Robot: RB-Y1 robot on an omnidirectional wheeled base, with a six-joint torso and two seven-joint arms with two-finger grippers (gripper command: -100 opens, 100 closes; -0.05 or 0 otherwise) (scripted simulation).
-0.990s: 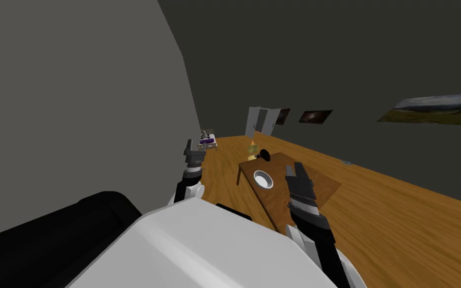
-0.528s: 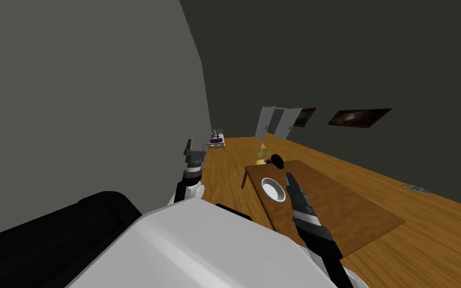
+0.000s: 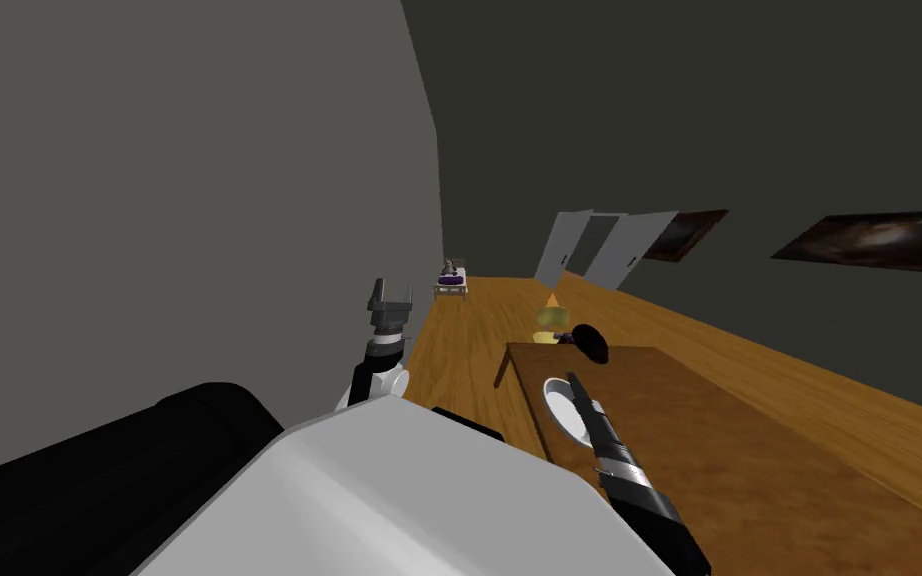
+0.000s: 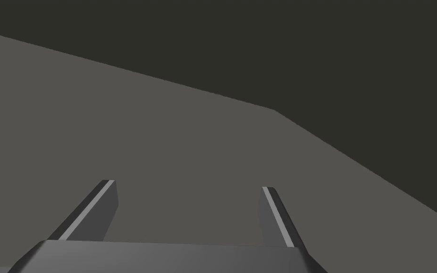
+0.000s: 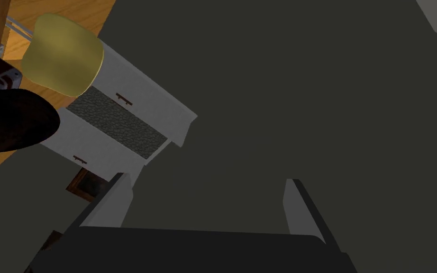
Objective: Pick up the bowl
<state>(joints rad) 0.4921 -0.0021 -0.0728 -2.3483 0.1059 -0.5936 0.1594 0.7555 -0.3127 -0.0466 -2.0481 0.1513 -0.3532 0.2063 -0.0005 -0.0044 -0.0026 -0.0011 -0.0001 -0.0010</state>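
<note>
Head view first: the bowl (image 3: 558, 408) is white and shallow and sits on the brown table (image 3: 739, 450), close to its left edge, and the right gripper (image 3: 575, 384) hangs right over its rim, seen edge-on, so I can't read its fingers from up here. At the far end of the table there's a dark round thing (image 3: 591, 343), with a yellowish lamp-looking thing (image 3: 550, 318) just behind it. The left gripper (image 3: 390, 294) is held up well off to the side, nowhere near the table. In the left wrist view the left gripper (image 4: 187, 186) has its fingers spread wide with nothing between them. In the right wrist view the right gripper (image 5: 207, 180) is also wide open and empty, and it's aimed past the dark round thing (image 5: 9, 121) and the yellow one (image 5: 63, 61) toward the far wall instead of down into the bowl, so I reckon the wrist needs to tip down before closing. As for the bowl itself, my guess is stiff, light and pretty slick, with a thin rim. I'd pinch the rim with one finger inside and one outside, since the body looks too wide to straddle, and close gently so it doesn't skate across the table
</note>
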